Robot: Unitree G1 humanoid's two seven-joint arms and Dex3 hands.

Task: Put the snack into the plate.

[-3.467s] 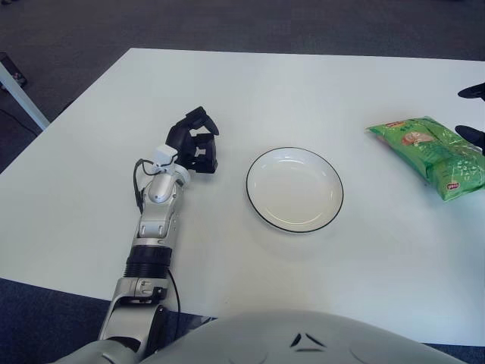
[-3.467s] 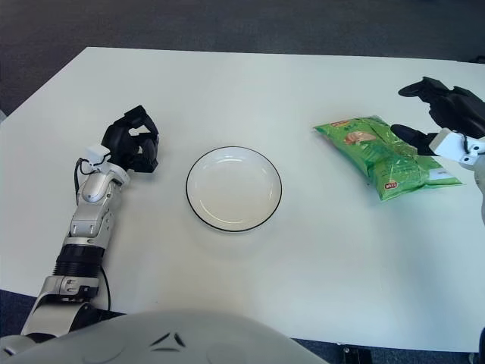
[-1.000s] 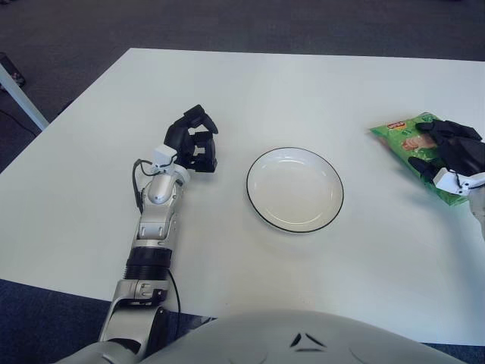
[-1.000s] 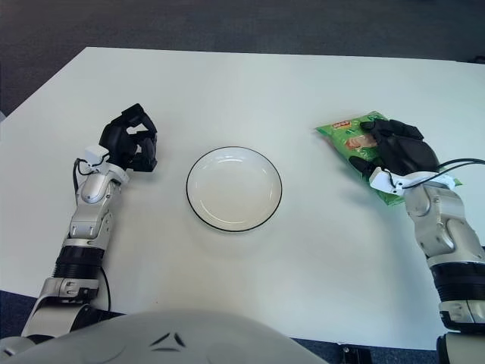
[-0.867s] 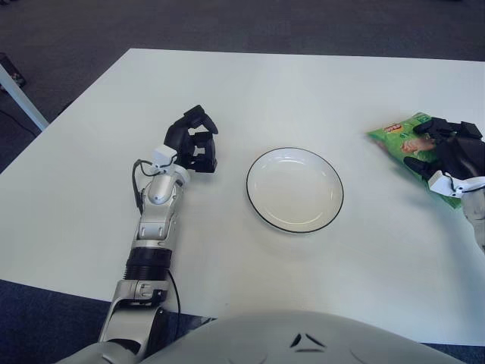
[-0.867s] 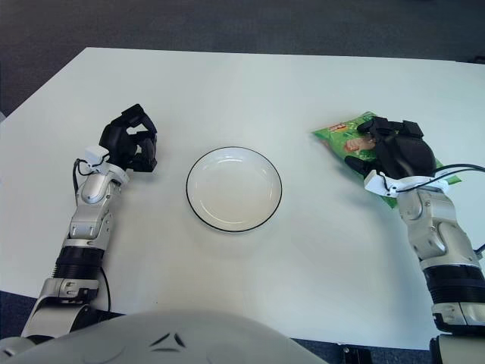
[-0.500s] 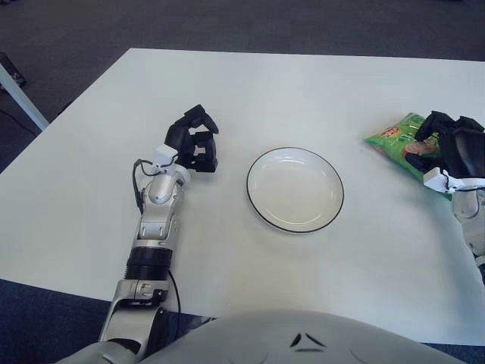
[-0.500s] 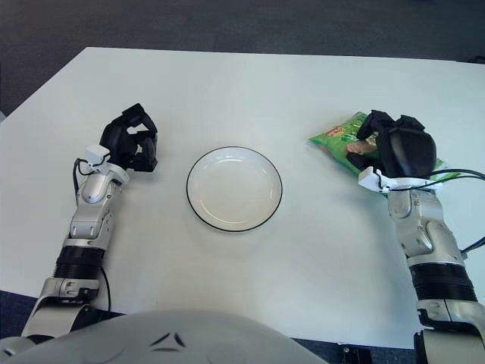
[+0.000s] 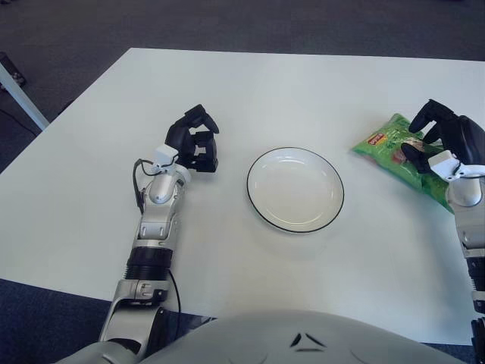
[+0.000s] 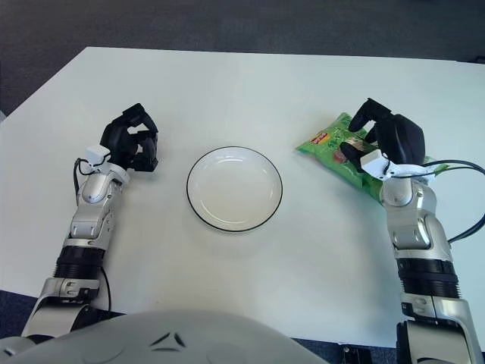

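Closing on the green snack bag [image 10: 341,157], the right hand [image 10: 385,140] has dragged it leftward toward the white plate [image 10: 234,189]; its fingers grip the bag, which seems tilted up, right of the plate. Left of the plate the left hand [image 10: 133,148] shows, curled and holding nothing

White table [image 10: 250,288], rectangular, left edge seen running at angle. Dark carpet floor [image 10: 227,23] beyond far edge and at left. White round plate [image 10: 234,189] with thin black rim lies on tabletop around middle. Green snack bag [image 10: 333,155] right of plate, apart from it; whether it touches tabletop cannot be told.
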